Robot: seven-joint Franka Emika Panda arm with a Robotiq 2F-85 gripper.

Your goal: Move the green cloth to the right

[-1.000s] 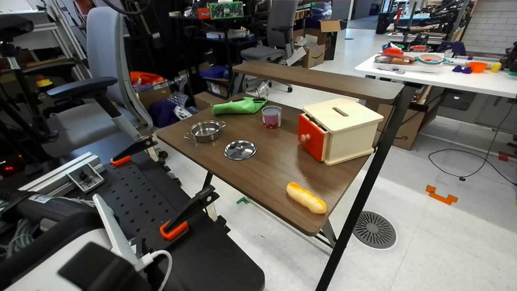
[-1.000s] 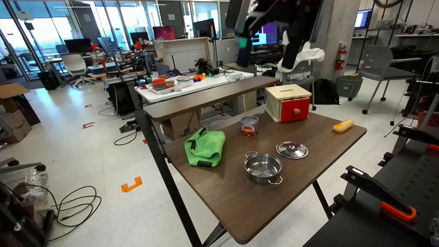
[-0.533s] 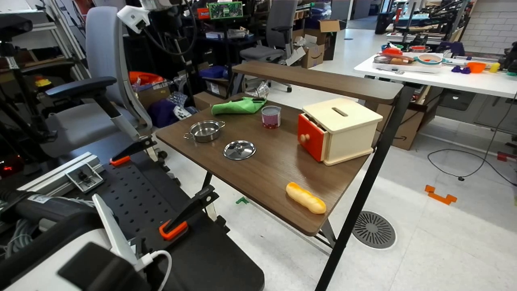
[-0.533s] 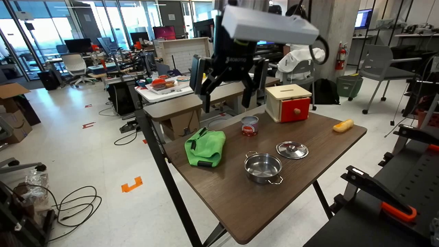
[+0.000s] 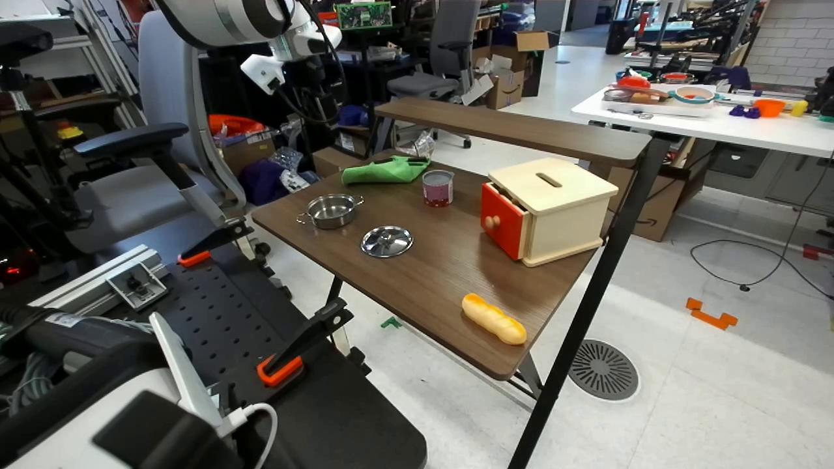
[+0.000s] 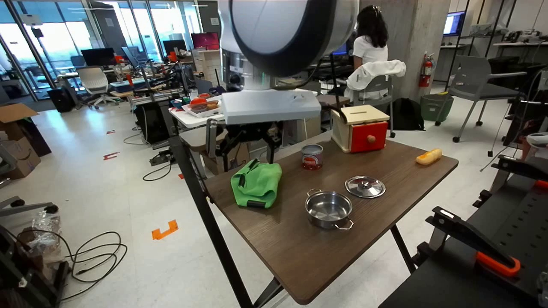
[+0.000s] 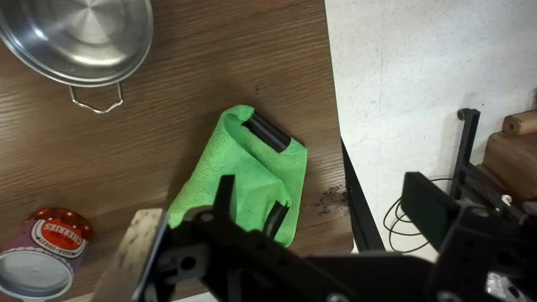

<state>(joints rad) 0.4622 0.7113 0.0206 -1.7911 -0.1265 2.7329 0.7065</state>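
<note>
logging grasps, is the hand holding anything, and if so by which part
Nothing is held: the hand stands open, with the green cloth lying on the table.

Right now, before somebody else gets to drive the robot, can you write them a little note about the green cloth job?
Tool: open, holding nothing, well above the cloth, not touching it.
Green cloth: crumpled on the brown table, near an edge. The can and the pot are nearby, not touching it.
Done: tool is above the cloth, but there is no grip yet.
Left to do: grip the cloth, move it right, let go. The pictures don't say whose right is meant, so check first.
</note>
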